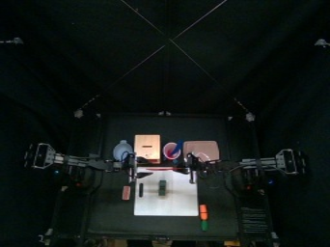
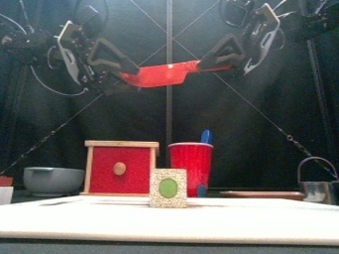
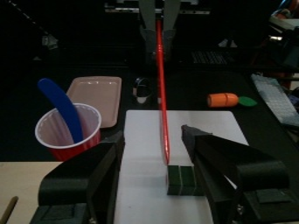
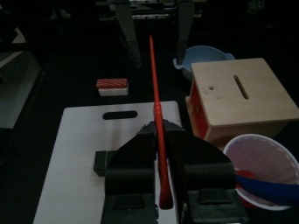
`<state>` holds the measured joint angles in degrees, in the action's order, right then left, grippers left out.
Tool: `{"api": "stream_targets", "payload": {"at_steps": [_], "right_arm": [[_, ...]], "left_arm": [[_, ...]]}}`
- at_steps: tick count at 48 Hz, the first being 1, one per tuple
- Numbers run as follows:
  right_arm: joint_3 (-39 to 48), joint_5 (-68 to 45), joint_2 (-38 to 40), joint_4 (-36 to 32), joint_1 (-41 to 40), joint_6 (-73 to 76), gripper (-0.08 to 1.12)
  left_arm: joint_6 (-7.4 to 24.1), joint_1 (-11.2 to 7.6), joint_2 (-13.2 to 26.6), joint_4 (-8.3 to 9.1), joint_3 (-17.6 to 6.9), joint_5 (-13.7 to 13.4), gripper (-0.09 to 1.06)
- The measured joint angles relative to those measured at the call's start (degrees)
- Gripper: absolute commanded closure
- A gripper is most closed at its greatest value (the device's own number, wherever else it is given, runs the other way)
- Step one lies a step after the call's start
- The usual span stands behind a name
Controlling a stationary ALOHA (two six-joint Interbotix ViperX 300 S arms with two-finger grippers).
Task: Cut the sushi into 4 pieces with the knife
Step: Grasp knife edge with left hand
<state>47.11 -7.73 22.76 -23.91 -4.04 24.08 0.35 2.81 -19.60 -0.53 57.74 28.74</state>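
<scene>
Left gripper (image 3: 156,147): reached in from the upper left of the front view, high above the table. Its jaws were spread, with the tip end of the red knife (image 2: 159,72) between them and no contact discernible.

Red knife: long axis level, running left to right across the upper middle of the front view, blade broadside to the camera.

Right gripper (image 4: 166,147): reached in from the upper right at like height, jaws pressed together on the knife's handle end.

Sushi roll (image 2: 169,188): stood on the white cutting board (image 2: 265,220) at the lower centre of the front view, well below the blade and almost straight under its middle. Its end face was toward the camera, so its long axis was judged to run front to back, crosswise to the knife.

Both grippers were about equally far from the roll; the right one was judged to carry the knife. The coming move was judged the left gripper closing on the knife's tip end, blade crosswise.

Arm pose, top view: both forearms lay roughly level, meeting near the centre.
</scene>
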Motion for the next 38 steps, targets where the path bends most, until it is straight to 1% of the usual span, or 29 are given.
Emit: {"api": "stream_targets", "payload": {"at_steps": [12, 16, 21, 24, 27, 30, 35, 38], "right_arm": [[0.00, 0.00, -0.18, -0.09, -0.09, 0.00, 0.82], [0.00, 0.00, -0.26, -0.09, -0.18, 0.09, 0.82], [0.00, 0.00, -0.44, -0.09, -0.44, 0.09, 0.82], [0.00, -0.09, -0.79, 0.00, -0.35, 0.09, 0.82], [0.00, -0.09, -1.41, 0.09, -0.26, 0.26, 0.82], [0.00, 0.00, -2.29, 0.26, -0.09, 0.35, 0.82], [0.00, 0.00, -4.13, 1.49, 0.18, 0.35, 0.82], [0.00, 0.26, -5.36, 2.37, 0.35, 0.35, 0.83]], "left_arm": [[0.00, 0.44, 0.09, 0.00, 0.00, 0.35, 0.28], [0.09, 0.62, 0.09, 0.09, 0.00, 0.35, 0.36], [0.09, 0.88, 0.09, 0.79, 0.00, 0.35, 0.46], [0.35, 1.05, 0.09, 1.85, 0.09, 0.35, 0.54], [0.35, 1.23, 0.09, 3.34, 0.09, 0.35, 0.62], [0.26, 1.49, 0.18, 5.27, 0.09, 0.35, 0.69], [0.09, 1.76, 0.18, 8.17, 0.79, 0.26, 0.77], [-0.09, 1.85, 0.26, 9.40, 1.32, 0.26, 0.80]]}}
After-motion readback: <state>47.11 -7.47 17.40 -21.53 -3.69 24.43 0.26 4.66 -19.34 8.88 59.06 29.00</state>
